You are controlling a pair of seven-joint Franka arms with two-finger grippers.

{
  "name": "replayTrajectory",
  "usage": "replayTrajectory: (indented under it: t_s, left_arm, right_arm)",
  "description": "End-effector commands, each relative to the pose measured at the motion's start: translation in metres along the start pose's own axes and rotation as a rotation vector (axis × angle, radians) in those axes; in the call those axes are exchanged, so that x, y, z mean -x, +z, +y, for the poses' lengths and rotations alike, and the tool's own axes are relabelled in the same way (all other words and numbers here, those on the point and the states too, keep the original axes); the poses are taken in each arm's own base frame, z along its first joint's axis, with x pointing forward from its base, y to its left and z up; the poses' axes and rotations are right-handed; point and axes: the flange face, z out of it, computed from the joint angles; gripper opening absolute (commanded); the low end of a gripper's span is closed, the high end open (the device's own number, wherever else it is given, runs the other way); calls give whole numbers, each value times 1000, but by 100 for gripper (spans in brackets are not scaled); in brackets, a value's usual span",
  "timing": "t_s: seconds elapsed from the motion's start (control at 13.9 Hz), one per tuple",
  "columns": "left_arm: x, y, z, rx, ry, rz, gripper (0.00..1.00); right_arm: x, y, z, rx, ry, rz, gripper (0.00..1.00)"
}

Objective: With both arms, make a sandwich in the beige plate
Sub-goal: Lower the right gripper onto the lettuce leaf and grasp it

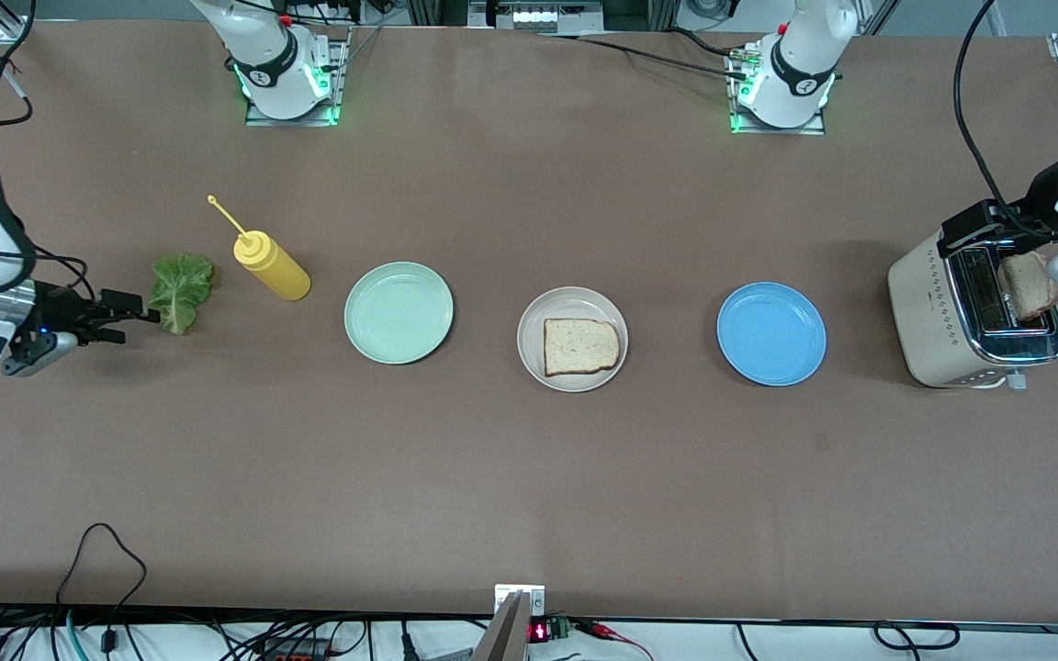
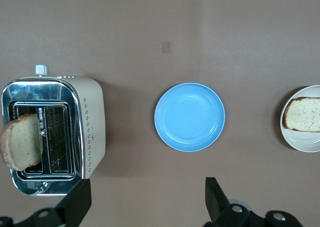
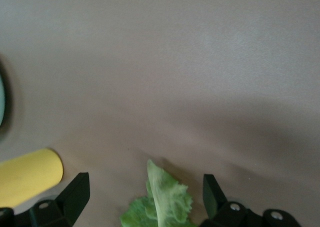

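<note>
Brown worktop (image 1: 529,477): bread slice (image 1: 580,346) on beige plate (image 1: 538,317). Right gripper (image 1: 129,317) fingers wide by lettuce (image 1: 182,289); left gripper (image 2: 145,202) fingers wide over toaster (image 1: 938,312).

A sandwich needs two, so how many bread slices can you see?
2. One bread slice lies on the beige plate, mid-table. The other slice stands in the toaster at the left arm's end. More may sit hidden inside the toaster.

Even, bright overhead light on the brown worktop (image 1: 529,477); soft short shadows ring the blue plate (image 1: 771,333) and toaster (image 1: 970,317). Chrome toaster top glares in the left wrist view. Right wrist view is hazy, lettuce leaf (image 3: 160,204) blurred, a broad shadow across the worktop.
</note>
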Motion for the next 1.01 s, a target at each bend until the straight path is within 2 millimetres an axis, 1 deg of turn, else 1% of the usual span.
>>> replayTrajectory:
  t_s: [0.0,0.14,0.29,0.36,0.43,0.58,0.65,0.86,0.94]
  left_arm:
    - [5,-6,8,8,19,0,100]
    - [5,-6,8,8,19,2,100]
    - [5,-6,7,8,17,2,100]
    - [5,-7,7,5,19,4,100]
    - [5,-6,7,5,20,1,100]
    - [5,-4,1,10,8,-2,100]
    - [4,-4,1,10,8,1,100]
    - [5,-7,7,1,22,5,100]
    - [5,-7,9,-1,25,7,100]
  right_arm:
    - [-3,5,-4,68,102,-32,100]
    - [-12,10,-18,115,211,-65,100]
    - [-19,26,-26,192,315,-109,100]
    - [-16,33,-30,224,348,-135,100]
    - [-14,39,-32,238,355,-153,100]
    - [-6,50,-33,243,353,-177,100]
    - [-3,55,-33,246,347,-187,100]
    - [1,63,-30,272,325,-212,100]
    - [2,66,-29,270,324,-218,96]
